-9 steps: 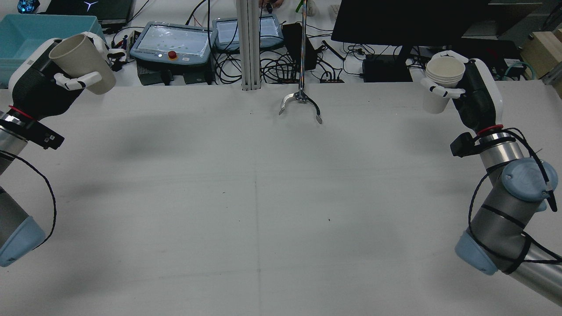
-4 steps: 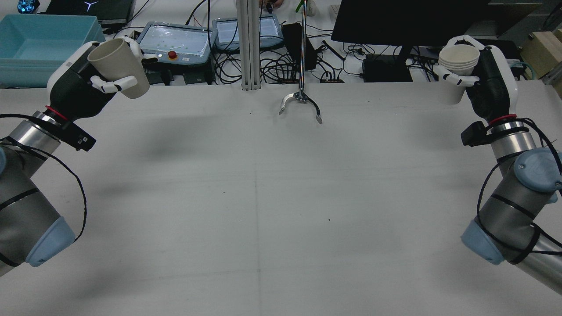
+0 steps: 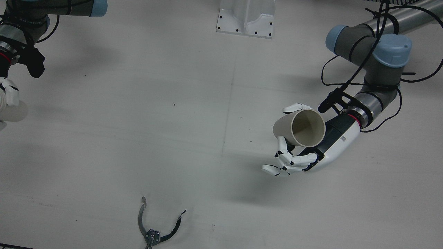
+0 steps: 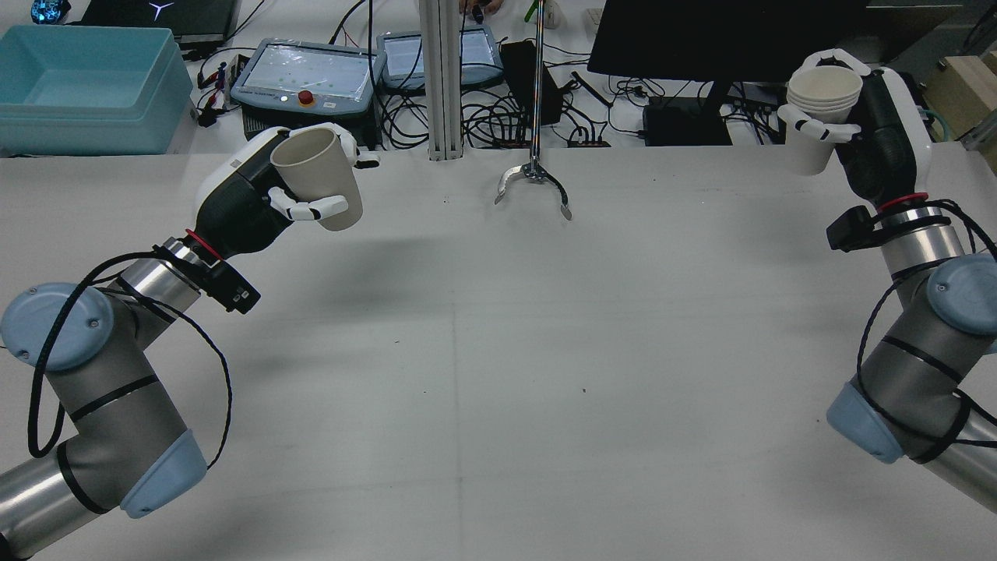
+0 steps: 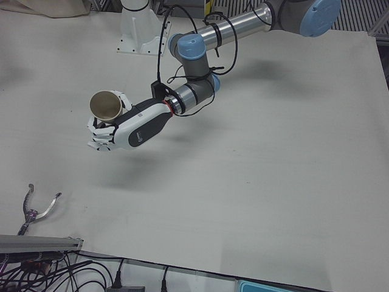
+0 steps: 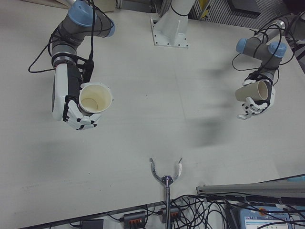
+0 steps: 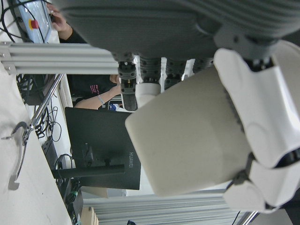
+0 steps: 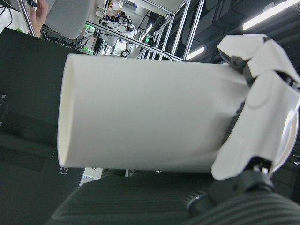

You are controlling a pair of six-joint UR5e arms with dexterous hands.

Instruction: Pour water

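My left hand [image 4: 257, 199] grips a tilted beige cup [image 4: 319, 187] at ten o'clock; my right hand [image 4: 872, 140] clasps stacked white cups [image 4: 818, 113] at two o'clock.

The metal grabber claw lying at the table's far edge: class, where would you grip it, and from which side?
Grip the straight shaft behind the grabber claw, coming from above. The two curved prongs spread open and lie flat on the table, giving no firm hold, while the thin rod rises clear of the surface, so fingers can likely close around it.
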